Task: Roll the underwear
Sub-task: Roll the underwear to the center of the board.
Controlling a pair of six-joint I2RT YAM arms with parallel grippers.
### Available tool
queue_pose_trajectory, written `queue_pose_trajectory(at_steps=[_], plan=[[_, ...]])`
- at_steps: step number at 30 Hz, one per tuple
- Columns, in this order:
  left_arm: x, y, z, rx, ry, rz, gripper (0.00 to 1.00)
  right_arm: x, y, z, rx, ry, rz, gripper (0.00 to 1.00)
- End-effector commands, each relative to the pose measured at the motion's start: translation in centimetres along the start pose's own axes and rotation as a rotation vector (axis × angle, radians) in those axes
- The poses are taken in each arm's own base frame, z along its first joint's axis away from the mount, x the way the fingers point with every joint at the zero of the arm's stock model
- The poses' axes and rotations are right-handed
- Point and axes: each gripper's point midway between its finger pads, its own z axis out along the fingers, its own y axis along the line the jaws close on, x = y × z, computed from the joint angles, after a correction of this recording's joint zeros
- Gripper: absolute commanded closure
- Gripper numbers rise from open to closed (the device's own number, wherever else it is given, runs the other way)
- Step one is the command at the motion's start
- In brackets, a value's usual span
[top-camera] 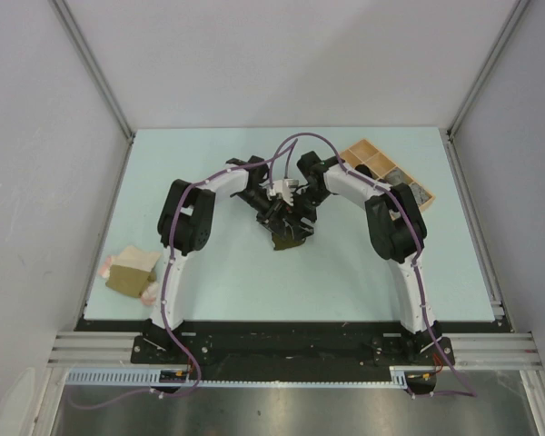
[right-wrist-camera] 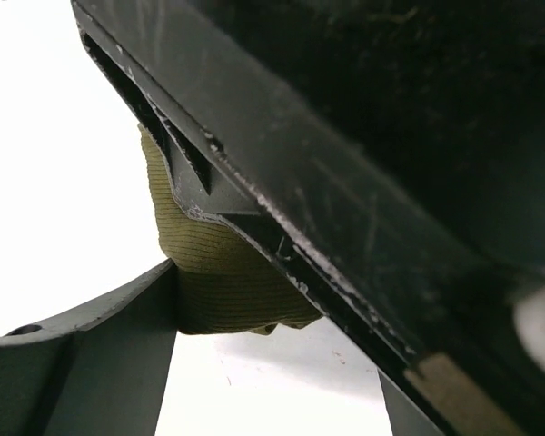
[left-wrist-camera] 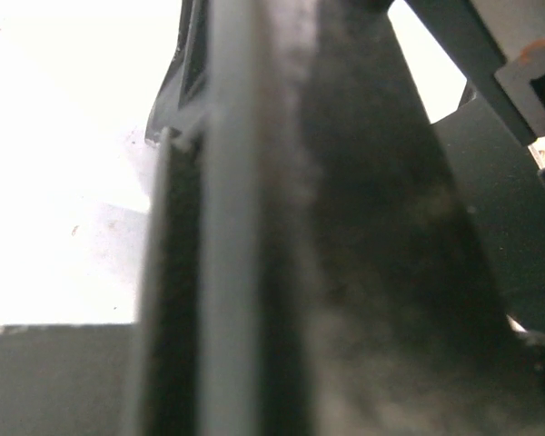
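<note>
A dark olive underwear [top-camera: 289,236] lies bunched at mid-table, under both grippers. My left gripper [top-camera: 277,218] comes in from the left and is shut on it. In the left wrist view the dark cloth [left-wrist-camera: 381,272] fills much of the frame, pressed against one grey finger [left-wrist-camera: 227,272]. My right gripper [top-camera: 302,216] comes in from the right with its jaws wide apart. In the right wrist view the ribbed olive roll [right-wrist-camera: 222,272] sits between my lower left finger [right-wrist-camera: 91,372] and the black body of the other gripper [right-wrist-camera: 363,209]. More underwear [top-camera: 132,271], olive, beige and pink, is piled at the table's left edge.
A light wooden tray [top-camera: 356,150] with compartments stands at the back right, partly behind the right arm; some compartments hold dark cloth. Both arms arch inward, and their cables cross above the grippers. Walls close the table in at the left, the right and the back.
</note>
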Motion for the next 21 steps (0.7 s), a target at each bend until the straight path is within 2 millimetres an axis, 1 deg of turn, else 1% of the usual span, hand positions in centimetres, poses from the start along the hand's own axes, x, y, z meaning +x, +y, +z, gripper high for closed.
queue_pose_trajectory(at_steps=[1,3,7,13,15,16,17,18,19,20,21], plan=[[2.7,4.8,2.1,-0.182,0.137,0.086,0.82,0.0,1.3,3.4,-0.051,0.064,0.030,0.20],[2.7,4.8,2.1,-0.181,0.135,0.087,0.82,0.1,1.2,3.8,-0.050,0.081,0.047,0.20],[2.7,4.8,2.1,-0.182,0.136,0.087,0.82,0.6,1.6,3.9,-0.078,0.108,0.090,0.21],[2.7,4.7,2.2,-0.177,0.129,0.076,0.81,1.0,2.9,4.2,-0.125,0.125,0.125,0.24],[2.8,4.8,2.2,-0.179,0.126,0.069,0.81,0.4,3.0,4.2,-0.111,0.091,0.137,0.23],[2.9,4.8,2.3,-0.178,0.127,0.066,0.81,0.4,3.9,3.6,-0.115,0.061,0.149,0.22],[3.1,4.8,2.3,-0.178,0.131,0.060,0.81,0.3,4.1,3.2,-0.101,0.037,0.156,0.19],[3.2,4.9,2.3,-0.181,0.132,0.059,0.81,-0.5,3.2,3.0,-0.056,-0.012,0.121,0.17],[3.2,4.9,2.3,-0.184,0.133,0.059,0.82,-0.4,3.7,2.0,-0.034,-0.040,0.148,0.16],[3.4,5.0,2.4,-0.183,0.136,0.051,0.82,-1.1,2.9,1.6,-0.002,-0.081,0.130,0.15],[3.4,5.0,2.4,-0.184,0.135,0.050,0.82,-1.3,2.8,1.1,0.007,-0.102,0.140,0.13]])
